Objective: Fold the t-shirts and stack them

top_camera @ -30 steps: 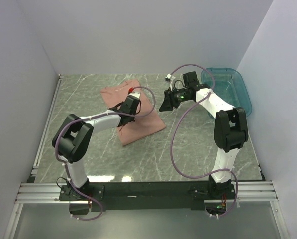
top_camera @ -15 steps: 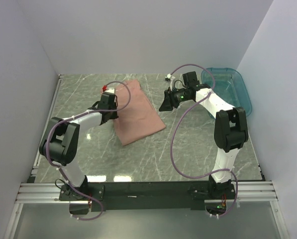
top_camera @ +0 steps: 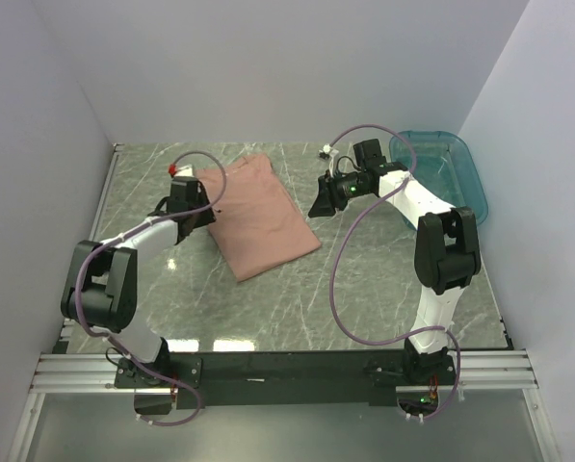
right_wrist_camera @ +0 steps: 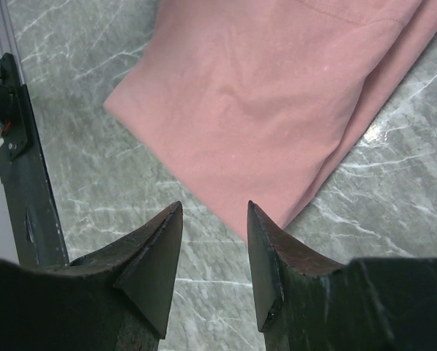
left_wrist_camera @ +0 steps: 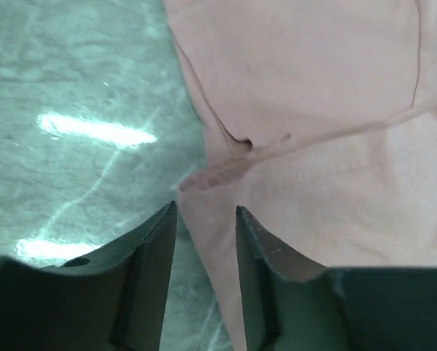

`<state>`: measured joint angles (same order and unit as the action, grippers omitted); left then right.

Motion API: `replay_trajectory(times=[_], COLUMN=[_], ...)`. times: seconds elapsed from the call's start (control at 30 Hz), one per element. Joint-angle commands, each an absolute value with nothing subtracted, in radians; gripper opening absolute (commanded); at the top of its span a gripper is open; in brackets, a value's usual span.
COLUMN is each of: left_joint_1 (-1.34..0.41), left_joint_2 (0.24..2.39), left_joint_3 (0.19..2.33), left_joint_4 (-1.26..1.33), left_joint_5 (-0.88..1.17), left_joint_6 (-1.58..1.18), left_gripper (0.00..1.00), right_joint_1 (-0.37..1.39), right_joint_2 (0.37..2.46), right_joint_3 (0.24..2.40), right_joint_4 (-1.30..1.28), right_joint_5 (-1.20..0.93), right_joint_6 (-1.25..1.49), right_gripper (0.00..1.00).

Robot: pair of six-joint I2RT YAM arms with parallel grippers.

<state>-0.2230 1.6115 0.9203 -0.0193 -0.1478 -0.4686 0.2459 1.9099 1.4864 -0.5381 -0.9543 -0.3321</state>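
T-shirt [top_camera: 263, 214]: one, pink, folded on the table [top_camera: 364, 289], long axis far-left to near-right; its left edge lies just ahead of my left gripper [left_wrist_camera: 203, 212], the nearer, jaws half parted, empty. My right gripper [right_wrist_camera: 214, 212] hovers off its right edge, half parted, empty. Chest print hidden; no second shirt visible.

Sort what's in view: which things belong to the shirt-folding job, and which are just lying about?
Job in hand:
pink t-shirt, lying folded over
left fingers, open at its edge
right fingers, open beside it

Lying about:
teal plastic bin, far right corner, nothing touching it
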Motion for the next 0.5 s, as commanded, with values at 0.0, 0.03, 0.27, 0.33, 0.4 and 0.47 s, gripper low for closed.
replay_trajectory(times=[0.0, 0.03, 0.27, 0.33, 0.4, 0.47], left_joint_1=[-0.167, -0.16, -0.138, -0.133, -0.132, -0.129], left_joint_2=[1.577, 1.572, 1.51, 1.503, 1.499, 1.511], left_joint_3=[0.916, 0.908, 0.859, 0.845, 0.835, 0.836], left_joint_4=[0.021, 0.023, 0.029, 0.02, 0.034, 0.031], left_joint_5=[-0.058, -0.045, 0.073, 0.115, 0.135, 0.13], left_joint_6=[-0.52, -0.532, -0.534, -0.549, -0.561, -0.575], left_gripper=[0.42, 0.42, 0.5, 0.5, 0.5, 0.5], right_joint_1=[0.241, 0.241, 0.247, 0.25, 0.252, 0.253], right_joint_2=[1.896, 1.896, 1.91, 1.914, 1.924, 1.936], right_joint_3=[1.508, 1.506, 1.537, 1.534, 1.531, 1.529], right_joint_4=[-0.549, -0.551, -0.621, -0.615, -0.604, -0.578], right_joint_5=[-0.962, -0.963, -0.908, -0.868, -0.85, -0.825], right_joint_6=[-0.359, -0.359, -0.446, -0.448, -0.425, -0.384], right_gripper=[0.48, 0.48, 0.48, 0.48, 0.48, 0.48])
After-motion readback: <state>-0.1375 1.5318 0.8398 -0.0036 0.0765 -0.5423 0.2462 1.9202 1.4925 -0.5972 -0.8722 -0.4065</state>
